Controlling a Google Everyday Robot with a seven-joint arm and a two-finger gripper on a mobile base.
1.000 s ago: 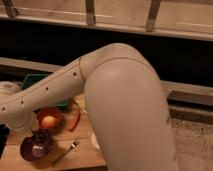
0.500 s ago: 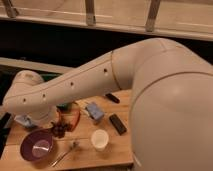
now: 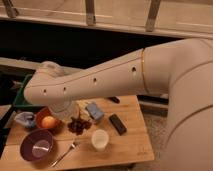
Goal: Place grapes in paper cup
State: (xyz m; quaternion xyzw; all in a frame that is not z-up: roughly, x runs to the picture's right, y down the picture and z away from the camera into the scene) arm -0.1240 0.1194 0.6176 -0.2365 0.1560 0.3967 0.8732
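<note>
The grapes are a dark reddish cluster hanging from my gripper above the wooden table, just right of the orange-red bowl. The off-white paper cup stands upright a short way to the front right of them, with nothing showing inside it. My white arm reaches in from the right across the view and bends downward at the left. Its gripper hangs over the table just up and left of the grapes, shut, and mostly hidden by the wrist. It holds the grapes.
An orange-red bowl holds a round orange fruit. A purple bowl and a fork lie at the front left. A blue packet and two black objects lie near the centre. A green bin stands far left.
The arm has lifted and drawn back toward the right of the view, uncovering more of the table. The gripper end has carried the grapes to the right. The other objects have not shifted.
</note>
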